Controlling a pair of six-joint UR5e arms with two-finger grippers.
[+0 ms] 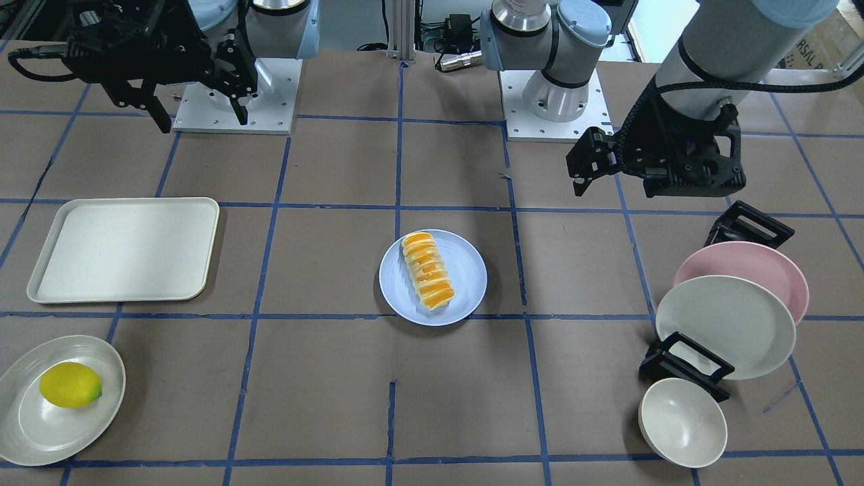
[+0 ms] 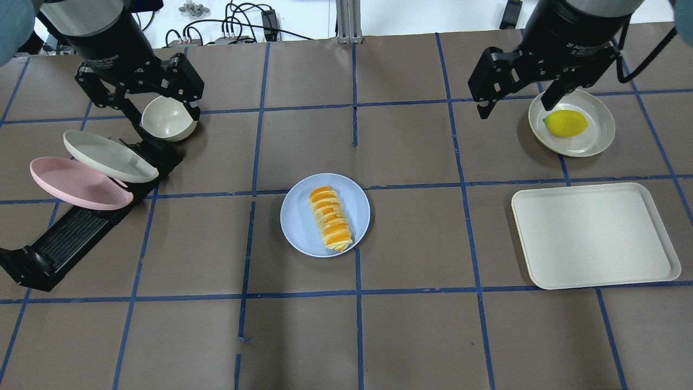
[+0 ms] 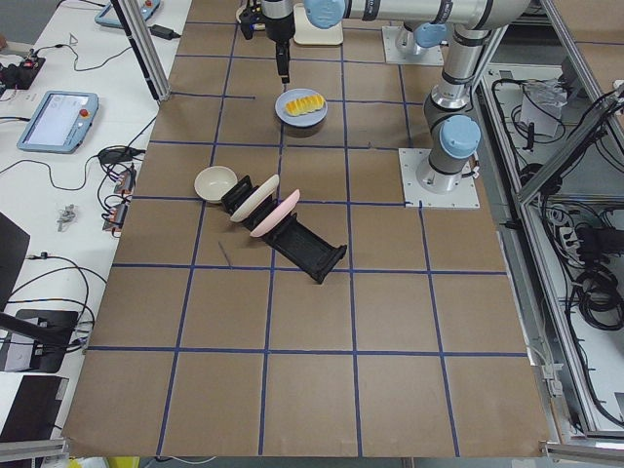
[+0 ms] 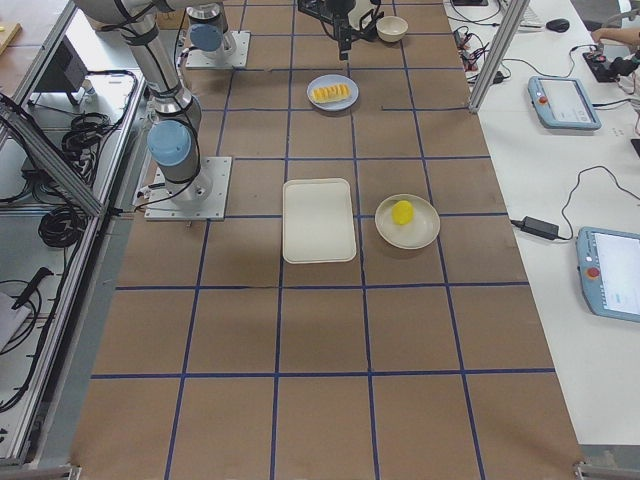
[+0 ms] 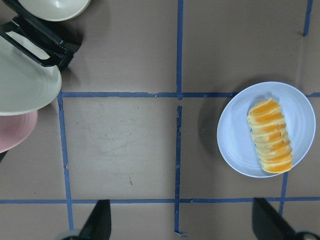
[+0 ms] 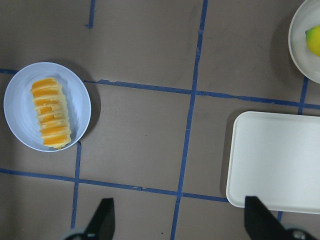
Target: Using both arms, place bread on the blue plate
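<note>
1. The bread (image 2: 329,218) lies lengthwise on the blue plate (image 2: 298,222), well apart from both my grippers and between them on the table (image 2: 411,151).
2. My left gripper (image 5: 182,222) hangs above the table, fingers spread wide and holding nothing. The blue plate sits off to its right.
3. My right gripper (image 6: 180,220) is likewise spread and empty, with the blue plate off to its left.
4. Close by my left gripper are a cream bowl (image 2: 165,122) and a black rack (image 2: 70,244) holding a tilted cream plate (image 2: 108,157) and a pink plate (image 2: 76,184).
5. Close by my right gripper a lemon (image 2: 565,123) rests on a white dish (image 2: 595,135), with a cream tray (image 2: 595,235) beside it.
</note>
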